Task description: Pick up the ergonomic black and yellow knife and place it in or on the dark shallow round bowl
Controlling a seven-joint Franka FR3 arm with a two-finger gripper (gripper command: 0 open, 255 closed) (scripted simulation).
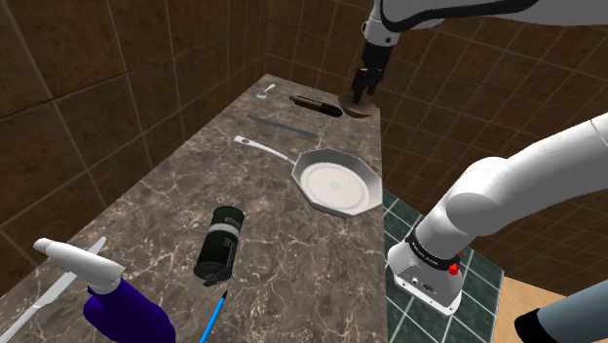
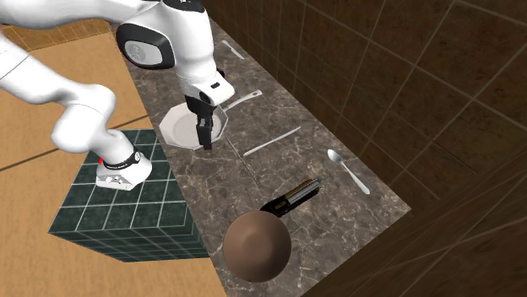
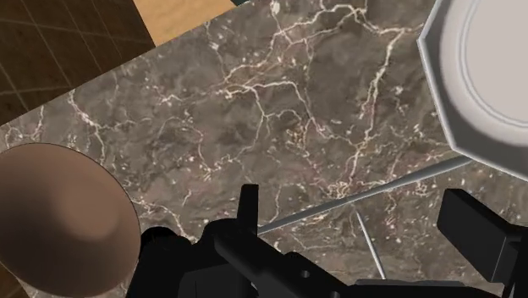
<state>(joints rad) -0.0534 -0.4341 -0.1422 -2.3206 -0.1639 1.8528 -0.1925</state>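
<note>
The knife (image 1: 317, 104) (image 2: 291, 197), black with yellow trim, lies flat on the marble counter (image 1: 166, 205) near its far end. Its handle end points at the brown round bowl (image 1: 357, 107) (image 2: 257, 245) (image 3: 59, 224), which sits close beside it at the counter's edge. My gripper (image 1: 360, 93) (image 2: 204, 139) (image 3: 355, 212) hangs well above the counter, over the stretch between the bowl and the white pan. Its black fingers (image 3: 474, 241) stand apart with nothing between them.
A white octagonal pan (image 1: 336, 182) (image 2: 196, 126) (image 3: 491, 76) sits mid-counter. A thin grey rod (image 1: 283, 127) (image 2: 272, 142) (image 3: 372, 196) and a spoon (image 1: 270, 93) (image 2: 346, 171) lie near the knife. Nearer the camera are a black bottle (image 1: 219, 242), a purple spray bottle (image 1: 117, 307) and a blue pen (image 1: 214, 317). Brown tiled walls border the counter.
</note>
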